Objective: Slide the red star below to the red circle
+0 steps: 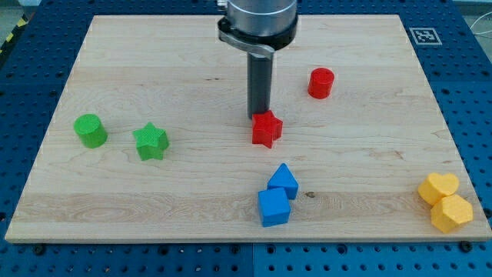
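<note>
Camera view:
Tip: my tip (pixel 259 115) touches the red star (pixel 267 129) at its top-left side; there are no fingers, so nothing is held.
Star: near the middle of the worktop (pixel 154 46).
Progress: the star is left of and lower than the red circle (pixel 320 82), well apart; I judge the slide is unfinished.
Room: the place under the circle is open; blue blocks (pixel 277 196) stay nearer the bottom edge.
</note>
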Available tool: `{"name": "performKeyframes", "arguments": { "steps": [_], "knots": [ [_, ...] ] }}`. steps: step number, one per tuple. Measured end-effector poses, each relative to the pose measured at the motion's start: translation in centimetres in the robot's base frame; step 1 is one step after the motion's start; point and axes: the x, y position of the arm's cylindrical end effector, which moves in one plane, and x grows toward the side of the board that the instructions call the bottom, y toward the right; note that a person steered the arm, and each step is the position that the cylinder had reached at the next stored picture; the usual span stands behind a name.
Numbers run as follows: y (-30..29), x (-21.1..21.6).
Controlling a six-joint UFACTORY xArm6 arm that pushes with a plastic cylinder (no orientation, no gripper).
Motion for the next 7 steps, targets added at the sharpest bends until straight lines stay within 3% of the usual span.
{"name": "performKeyframes", "arguments": {
  "steps": [2, 5, 7],
  "knots": [
    [3.1, 0.0],
    [-1.5, -0.8],
    [-3.8, 2.0]
  ]
}}
